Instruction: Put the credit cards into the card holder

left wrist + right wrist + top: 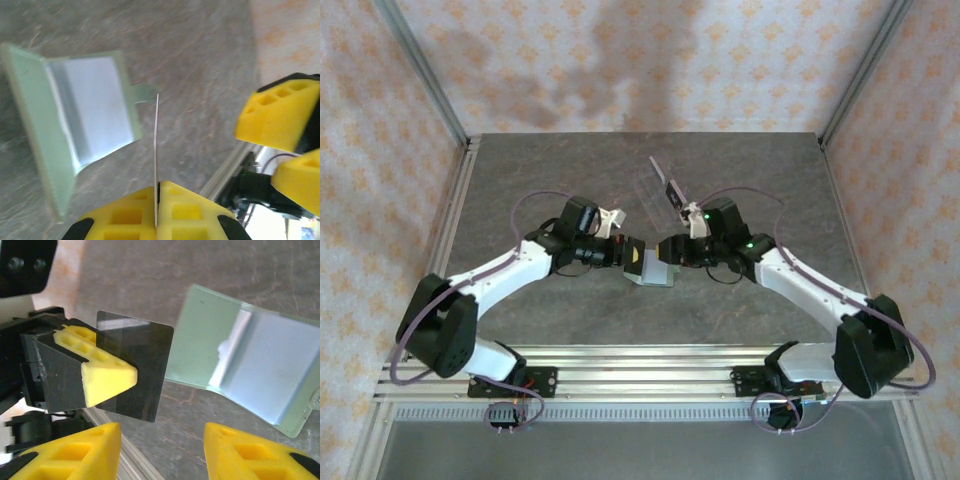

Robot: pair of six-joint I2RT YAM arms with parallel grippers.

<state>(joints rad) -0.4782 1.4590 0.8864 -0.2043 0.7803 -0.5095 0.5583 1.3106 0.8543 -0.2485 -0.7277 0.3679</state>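
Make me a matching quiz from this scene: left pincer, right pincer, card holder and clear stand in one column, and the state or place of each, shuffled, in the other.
1 left pincer
2 right pincer
3 card holder
4 clear stand

A unfolded on the table
B open, nothing between its fingers
C farther back, beyond both pincers
D shut on a dark credit card

Pairs: 1-D, 2-B, 3-A, 4-C
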